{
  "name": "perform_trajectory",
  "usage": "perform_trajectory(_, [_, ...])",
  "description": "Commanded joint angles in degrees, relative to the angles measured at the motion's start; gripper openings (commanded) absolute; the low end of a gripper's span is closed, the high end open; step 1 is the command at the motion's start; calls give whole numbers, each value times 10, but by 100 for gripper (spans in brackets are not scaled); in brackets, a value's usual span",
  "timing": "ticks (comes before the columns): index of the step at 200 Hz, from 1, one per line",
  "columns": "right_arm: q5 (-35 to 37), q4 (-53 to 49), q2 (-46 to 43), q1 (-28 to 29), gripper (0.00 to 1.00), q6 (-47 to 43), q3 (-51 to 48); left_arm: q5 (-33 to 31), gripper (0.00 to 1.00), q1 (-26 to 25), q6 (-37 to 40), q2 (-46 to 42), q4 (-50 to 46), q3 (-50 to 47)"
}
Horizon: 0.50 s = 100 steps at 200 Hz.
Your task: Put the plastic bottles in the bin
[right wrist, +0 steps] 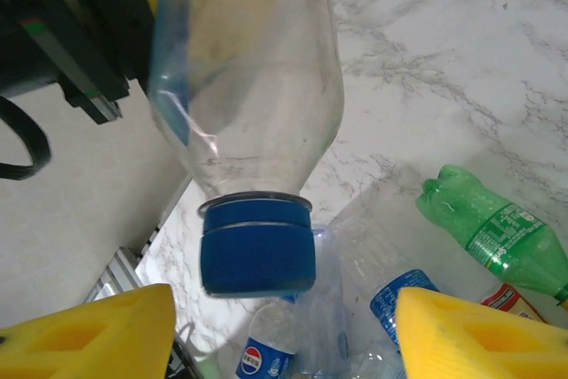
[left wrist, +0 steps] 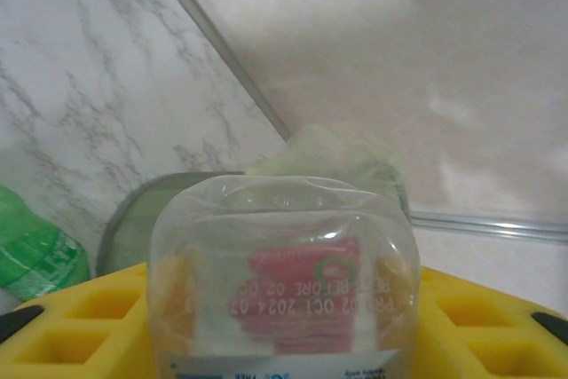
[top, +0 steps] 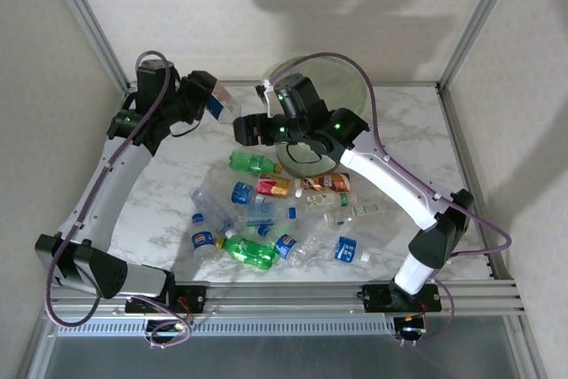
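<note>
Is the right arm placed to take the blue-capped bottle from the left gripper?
Probably yes. The right gripper is open, and the clear bottle held by the left gripper has its blue cap just ahead of the gap between the yellow pads, nothing between.

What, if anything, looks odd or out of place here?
One clear bottle is in the air, clamped in the left claw, while the right claw stands open at its blue cap without touching: two arms on one bottle. The other crushed bottles lying scattered on the table look expected.
</note>
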Motion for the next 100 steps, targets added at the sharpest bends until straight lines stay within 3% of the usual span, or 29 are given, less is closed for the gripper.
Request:
perform_trajectory(1, [-16, -4, 5, 5, 62, 4, 18, 25, 52, -15, -11, -7, -1, 26])
perform_trajectory(47, [-10, 9, -1, 5, 50, 8, 10, 48, 52, -22, -17, -6, 4, 31])
perform_trajectory(78, [-10, 19, -8, 5, 33, 10, 7, 53, 52, -22, -12, -9, 2, 29])
perform_trajectory(100, [1, 18, -14, 5, 31, 9, 7, 44, 68, -24, -7, -13, 4, 30])
